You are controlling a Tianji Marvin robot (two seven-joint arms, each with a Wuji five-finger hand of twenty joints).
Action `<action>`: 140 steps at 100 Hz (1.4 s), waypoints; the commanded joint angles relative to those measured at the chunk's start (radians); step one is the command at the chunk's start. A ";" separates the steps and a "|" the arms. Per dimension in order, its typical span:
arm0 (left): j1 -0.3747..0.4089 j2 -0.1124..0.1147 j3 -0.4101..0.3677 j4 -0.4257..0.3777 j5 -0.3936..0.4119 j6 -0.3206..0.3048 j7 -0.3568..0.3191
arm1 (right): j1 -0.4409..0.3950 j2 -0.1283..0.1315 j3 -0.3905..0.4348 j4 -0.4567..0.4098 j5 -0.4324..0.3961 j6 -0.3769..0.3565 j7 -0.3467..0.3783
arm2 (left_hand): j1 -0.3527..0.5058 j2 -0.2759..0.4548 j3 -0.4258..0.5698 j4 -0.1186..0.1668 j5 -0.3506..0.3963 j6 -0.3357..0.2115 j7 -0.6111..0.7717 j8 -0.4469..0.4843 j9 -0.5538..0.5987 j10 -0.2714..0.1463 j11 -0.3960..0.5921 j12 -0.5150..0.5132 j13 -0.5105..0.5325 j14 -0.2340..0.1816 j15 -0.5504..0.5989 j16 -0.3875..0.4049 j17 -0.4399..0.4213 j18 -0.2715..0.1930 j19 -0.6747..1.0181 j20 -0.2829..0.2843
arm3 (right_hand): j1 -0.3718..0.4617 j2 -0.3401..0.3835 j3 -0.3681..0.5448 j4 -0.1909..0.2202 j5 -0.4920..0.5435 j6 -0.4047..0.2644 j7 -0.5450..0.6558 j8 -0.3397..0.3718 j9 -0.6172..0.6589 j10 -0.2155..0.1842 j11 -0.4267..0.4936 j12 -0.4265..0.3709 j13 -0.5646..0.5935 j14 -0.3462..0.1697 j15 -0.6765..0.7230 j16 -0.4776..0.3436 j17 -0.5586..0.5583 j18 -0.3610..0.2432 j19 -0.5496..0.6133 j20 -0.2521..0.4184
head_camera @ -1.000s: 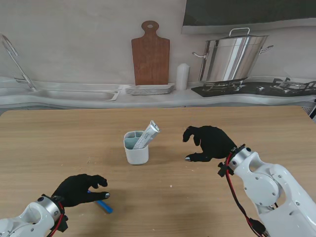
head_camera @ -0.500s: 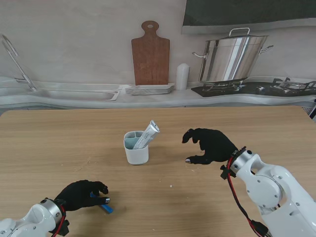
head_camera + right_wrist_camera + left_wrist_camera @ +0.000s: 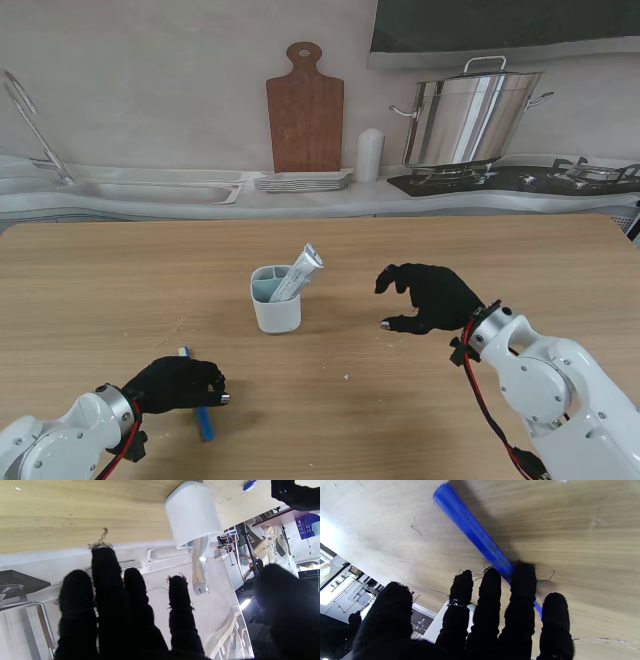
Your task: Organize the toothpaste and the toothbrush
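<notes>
A blue toothbrush (image 3: 205, 425) lies on the wooden table near me on the left, its handle end sticking out toward me. My left hand (image 3: 178, 383) is curled over its middle; in the left wrist view the fingers (image 3: 522, 585) press on the toothbrush (image 3: 470, 530) while the thumb stands apart. A white divided cup (image 3: 276, 300) stands at the table's middle with a silver toothpaste tube (image 3: 300, 272) leaning in it. My right hand (image 3: 430, 293) hovers to the right of the cup, fingers spread, holding nothing. The right wrist view shows the cup (image 3: 192, 512) and tube (image 3: 200, 565).
Beyond the table's far edge runs a counter with a sink (image 3: 150, 190), a stack of plates (image 3: 303, 181), a wooden cutting board (image 3: 305, 110), a white bottle (image 3: 370, 155) and a large steel pot (image 3: 475, 115) on a stove.
My left hand has come down over the toothbrush and shifted right; the brush has swung from slanting to pointing nearly straight toward me. The right hand drifted slightly right and nearer.
</notes>
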 commanded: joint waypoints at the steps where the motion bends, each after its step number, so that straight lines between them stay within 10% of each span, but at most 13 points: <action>1: 0.001 0.003 0.001 0.005 0.015 -0.013 -0.025 | -0.012 -0.004 0.001 0.001 -0.003 0.003 0.011 | 0.017 0.019 0.012 -0.001 0.019 -0.045 0.067 0.065 0.046 -0.020 0.069 0.076 -0.089 -0.018 -0.198 -0.124 -0.048 -0.013 -0.047 -0.030 | 0.016 0.021 0.017 0.034 0.001 -0.010 -0.007 -0.007 0.002 0.030 -0.008 -0.015 -0.003 0.027 -0.002 -0.016 -0.010 0.016 -0.004 -0.010; 24: -0.003 0.006 -0.002 0.006 0.072 -0.057 -0.021 | -0.017 -0.008 0.001 0.004 0.000 0.025 -0.001 | 0.001 -0.031 0.052 -0.011 0.073 -0.144 0.300 0.292 -0.062 -0.029 -0.085 0.009 -0.283 -0.070 -0.312 -0.228 -0.236 -0.097 -0.238 -0.197 | 0.023 0.018 0.042 0.037 -0.008 -0.004 -0.005 -0.006 0.003 0.034 -0.008 -0.015 -0.001 0.040 0.001 -0.014 -0.014 0.041 -0.001 -0.019; 47: 0.042 -0.013 -0.021 -0.021 0.156 -0.078 0.113 | -0.022 -0.008 0.006 0.004 -0.003 0.025 -0.003 | -0.034 -0.161 0.161 -0.025 -0.084 -0.201 0.099 0.204 -0.342 0.002 -0.202 -0.080 -0.417 0.003 -0.296 -0.211 -0.224 -0.006 -0.224 -0.141 | 0.021 0.016 0.050 0.035 -0.012 -0.003 -0.005 -0.007 0.001 0.035 -0.007 -0.014 0.001 0.041 0.005 -0.012 -0.014 0.044 0.004 -0.023; 63: 0.079 -0.025 -0.016 -0.064 0.230 0.002 0.188 | -0.024 -0.008 0.010 0.004 -0.006 0.021 -0.008 | -0.049 -0.186 0.176 -0.014 -0.264 -0.086 -0.076 0.139 -0.355 0.028 -0.133 -0.033 -0.239 0.004 -0.124 -0.013 -0.091 -0.041 0.041 0.107 | 0.019 0.018 0.051 0.035 -0.013 -0.004 -0.004 -0.007 0.001 0.034 -0.006 -0.014 0.002 0.041 0.007 -0.011 -0.013 0.046 0.005 -0.025; 80: 0.107 -0.028 0.004 -0.115 0.336 0.141 0.191 | -0.029 -0.008 0.016 0.004 -0.008 0.019 -0.007 | -0.048 -0.213 0.155 0.007 -0.214 0.031 -0.030 0.129 -0.111 -0.006 0.074 0.145 0.048 -0.073 0.216 0.311 0.143 -0.093 0.365 0.255 | 0.019 0.020 0.048 0.035 -0.014 -0.006 -0.005 -0.007 0.001 0.033 -0.006 -0.014 0.003 0.040 0.008 -0.011 -0.013 0.045 0.006 -0.026; 107: 0.120 -0.016 0.030 -0.176 0.385 0.293 0.016 | -0.039 -0.009 0.032 -0.003 -0.005 0.027 -0.011 | -0.052 -0.254 0.126 0.006 -0.097 0.072 0.068 0.156 0.142 -0.017 0.253 0.201 0.318 -0.086 0.502 0.366 0.415 -0.156 0.689 0.194 | 0.020 0.019 0.048 0.035 -0.007 -0.005 -0.005 -0.008 0.009 0.032 -0.008 -0.015 0.008 0.043 0.009 -0.010 -0.011 0.050 0.007 -0.028; 140: 0.085 -0.011 0.062 -0.148 0.464 0.308 -0.008 | -0.043 -0.009 0.033 -0.002 -0.002 0.029 -0.007 | -0.091 -0.195 0.053 0.018 -0.141 0.025 0.060 0.176 0.085 -0.022 0.213 0.193 0.267 -0.082 0.477 0.377 0.361 -0.159 0.666 0.177 | 0.020 0.021 0.046 0.035 -0.003 -0.006 -0.005 -0.008 0.012 0.031 -0.009 -0.016 0.011 0.045 0.009 -0.009 -0.009 0.052 0.009 -0.029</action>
